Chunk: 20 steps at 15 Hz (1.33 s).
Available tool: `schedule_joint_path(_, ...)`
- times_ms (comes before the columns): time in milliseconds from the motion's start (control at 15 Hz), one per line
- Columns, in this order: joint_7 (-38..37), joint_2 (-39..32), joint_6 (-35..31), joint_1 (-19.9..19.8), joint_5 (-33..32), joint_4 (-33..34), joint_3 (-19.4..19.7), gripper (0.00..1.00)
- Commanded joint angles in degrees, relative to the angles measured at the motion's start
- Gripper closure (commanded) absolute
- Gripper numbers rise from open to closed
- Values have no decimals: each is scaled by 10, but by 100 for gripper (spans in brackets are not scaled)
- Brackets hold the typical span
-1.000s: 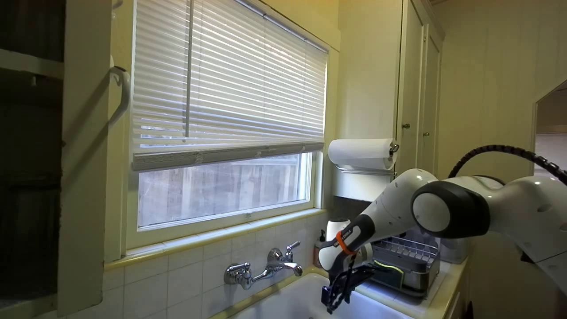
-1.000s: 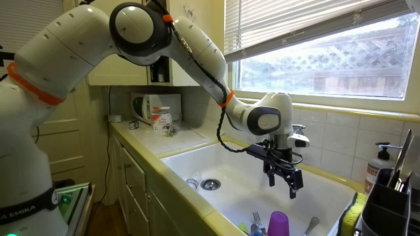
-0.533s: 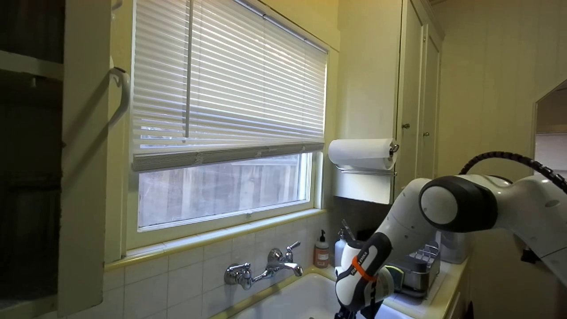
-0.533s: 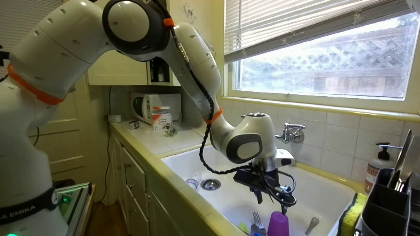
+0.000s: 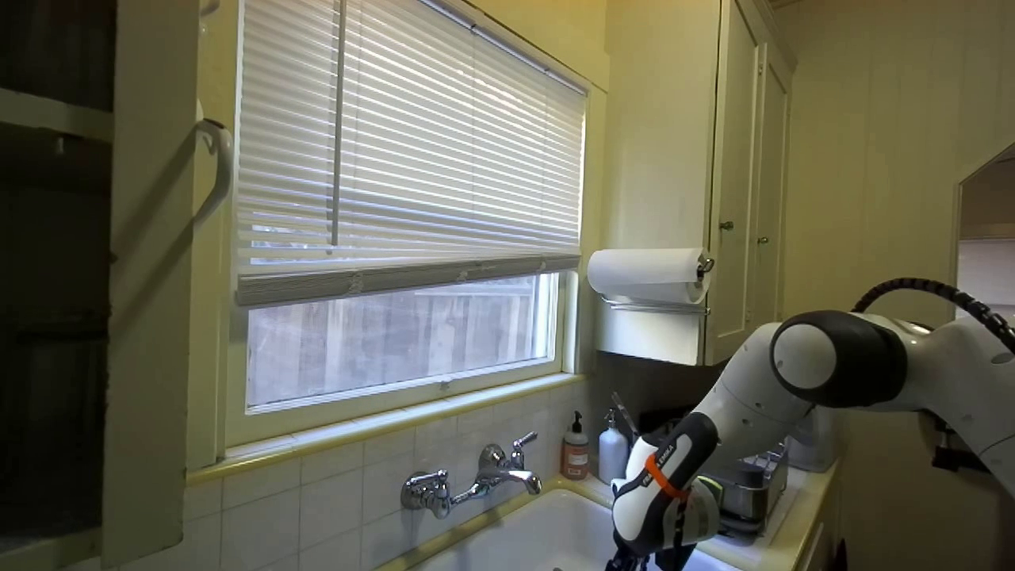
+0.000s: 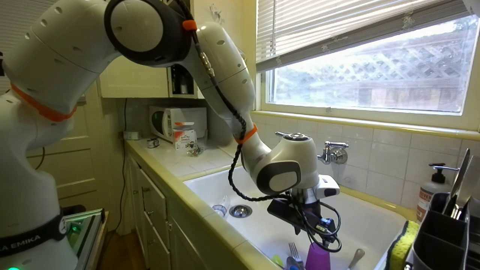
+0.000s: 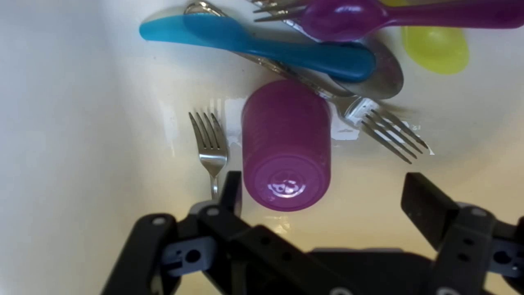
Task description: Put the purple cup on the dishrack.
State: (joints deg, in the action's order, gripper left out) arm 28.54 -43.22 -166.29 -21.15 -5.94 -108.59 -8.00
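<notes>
Purple cup (image 7: pixel 286 135): standing upside down in the white sink (image 6: pixel 369 217), its round base facing up.
Tool (image 7: pixel 323 183): spread wide, pinching nothing. In the wrist view, the finger on the left is just beside the cup; the finger on the right is well apart from it. Whether the nearer one touches the cup, I cannot tell.
Cutlery around the cup: a fork (image 7: pixel 213 157) on its left in the wrist view; a second fork (image 7: pixel 387 127) on its right, the handle crossing past the cup's upper end and under a blue utensil (image 7: pixel 262 47).
Dishrack (image 5: pixel 745 501): beside the sink, partly hidden by the arm (image 5: pixel 749 400) in an exterior view. The cup is not there yet.
Done so far: the approach, which looks nearly complete.
Left to do: probably centre the tool over the cup, grip, lift, carry to the dishrack, set down and release.
</notes>
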Motion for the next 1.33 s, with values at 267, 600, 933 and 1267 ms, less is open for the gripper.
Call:
schedule_joint_path(267, 23, -43, 62, -48, 28, 82, -36, 0)
schedule_joint_path(600, 23, -100, 148, -27, 38, 188, -21, 0)
schedule_joint_path(933, 19, -128, 192, 5, 31, 238, -10, 0)
schedule_joint_path(1267, 6, -164, 226, 33, 30, 272, 10, 0)
